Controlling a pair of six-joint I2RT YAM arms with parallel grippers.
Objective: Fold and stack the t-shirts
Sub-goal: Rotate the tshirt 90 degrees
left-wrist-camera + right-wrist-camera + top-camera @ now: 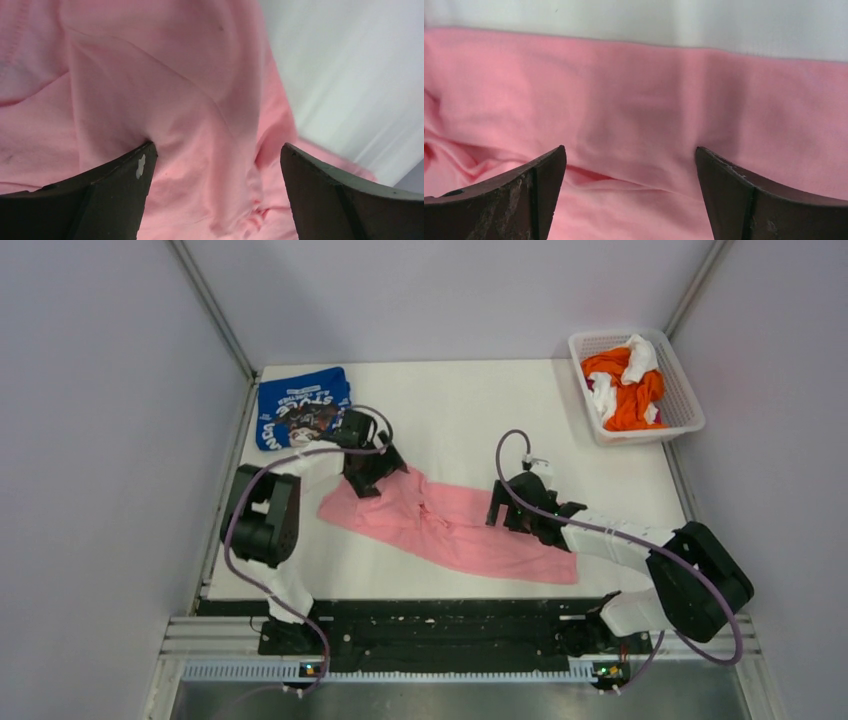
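The left gripper and right gripper, both spread, are hovering over the pink shirt's ends, likely preparing a fold.

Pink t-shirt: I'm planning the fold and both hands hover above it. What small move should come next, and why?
Probably lower both and shut them on the cloth. The left hand and right hand stand open over the pink t-shirt, gripping nothing; it lies rumpled and only partly folded, while the blue t-shirt already sits folded.
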